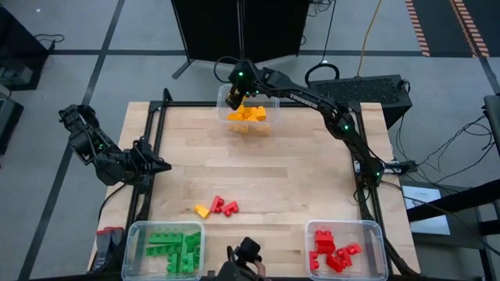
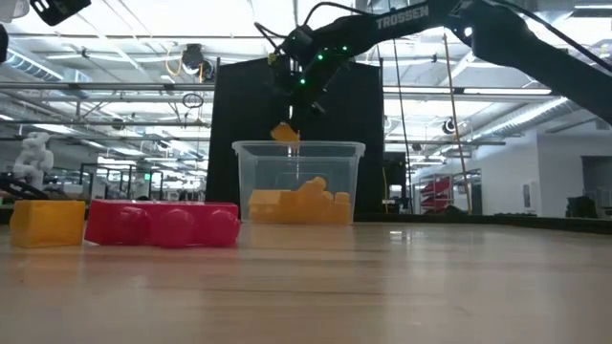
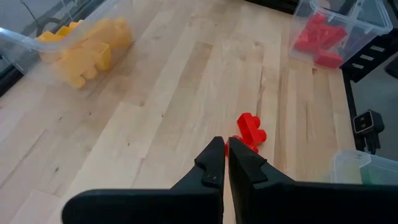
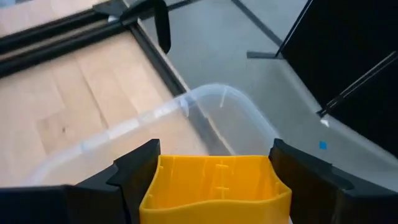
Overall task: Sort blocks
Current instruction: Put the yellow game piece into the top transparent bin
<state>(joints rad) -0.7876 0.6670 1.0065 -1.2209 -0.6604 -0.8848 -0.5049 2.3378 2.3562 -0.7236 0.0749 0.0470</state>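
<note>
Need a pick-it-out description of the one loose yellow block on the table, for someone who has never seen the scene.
Start at the green bin at the table's near-left corner. On the bare wood just beyond it, toward the middle, lies a small cluster of loose blocks. The yellow block sits at that cluster's left end, beside the red blocks, the only yellow one outside the far bin.

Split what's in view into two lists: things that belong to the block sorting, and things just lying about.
Belongs to the job:
- yellow block held by the right gripper above the yellow bin
- loose red blocks and loose yellow block on the table
- green bin, red bin

Lying about:
- black case behind the table
- left gripper, shut, idle
</note>
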